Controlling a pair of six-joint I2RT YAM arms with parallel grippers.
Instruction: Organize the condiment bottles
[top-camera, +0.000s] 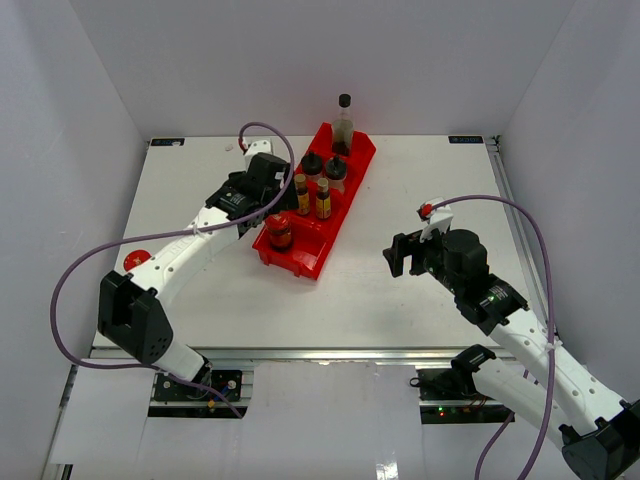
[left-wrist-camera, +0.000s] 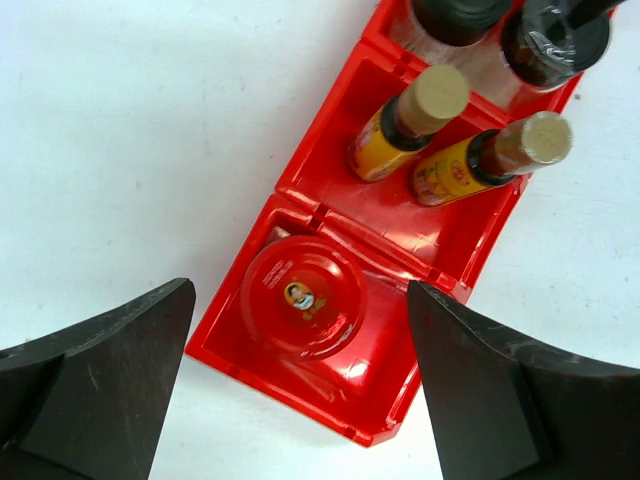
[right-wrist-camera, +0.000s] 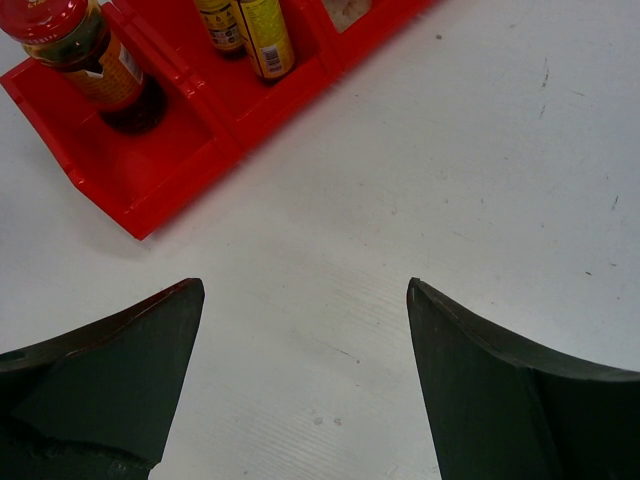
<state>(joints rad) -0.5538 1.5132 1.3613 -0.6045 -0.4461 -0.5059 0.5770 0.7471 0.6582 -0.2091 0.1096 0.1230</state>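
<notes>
**Left jaws open wide over a red-lidded jar at the tray's near end**

A long red tray (top-camera: 300, 262) lies on a white surface (top-camera: 420, 170). Six condiment bottles stand in it. A squat red-lidded jar (left-wrist-camera: 300, 295) stands in the tray's nearest compartment. Two slim yellow-labelled bottles (top-camera: 323, 198) share the next one, and two black-capped shakers (top-camera: 336, 170) stand beyond them. A tall clear bottle (top-camera: 343, 125) is at the far end. A red-topped object (top-camera: 137, 260), probably the second jar, sits well to the left of the tray, partly hidden by the left arm.

The bottles look small, rigid and light, with smooth sides that could slip. The slim ones would probably tip easily, so a grip across the body just under the cap seems safest. The jar is wide and stable and is best taken across its lid or shoulder.

The left jaws hang above the tray's near end, spread wide on either side of the jar, holding and touching nothing. The right jaws hover over bare surface to the right of the tray, also apart and empty.
</notes>
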